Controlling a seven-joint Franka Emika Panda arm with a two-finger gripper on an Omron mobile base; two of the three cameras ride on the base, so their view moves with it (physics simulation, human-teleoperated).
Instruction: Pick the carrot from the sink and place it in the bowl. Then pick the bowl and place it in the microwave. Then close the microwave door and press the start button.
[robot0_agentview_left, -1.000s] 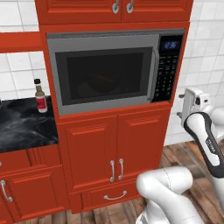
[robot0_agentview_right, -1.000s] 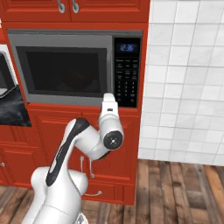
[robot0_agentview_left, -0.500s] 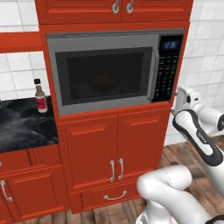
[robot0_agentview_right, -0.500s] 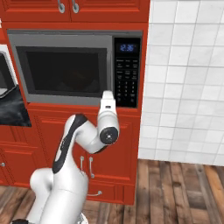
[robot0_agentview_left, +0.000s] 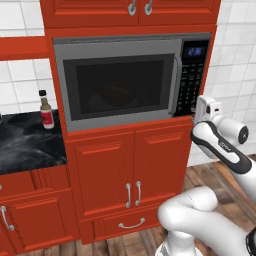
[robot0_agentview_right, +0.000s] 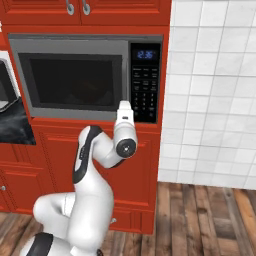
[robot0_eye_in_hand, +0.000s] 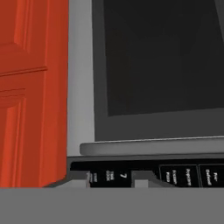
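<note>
Hovering at the keypad panel (robot0_agentview_right: 145, 82) of the shut microwave (robot0_agentview_left: 125, 82), bowl (robot0_agentview_left: 116, 95) dim behind its door, pincer (robot0_eye_in_hand: 110, 179) part-narrowed, grasping nothing, buttons toward 12 o'clock.

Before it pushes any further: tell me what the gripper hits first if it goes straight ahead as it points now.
Most likely the black keypad panel of the grey steel microwave. In the hand view the gripper sits just off its lower buttons; contact cannot be judged.
</note>
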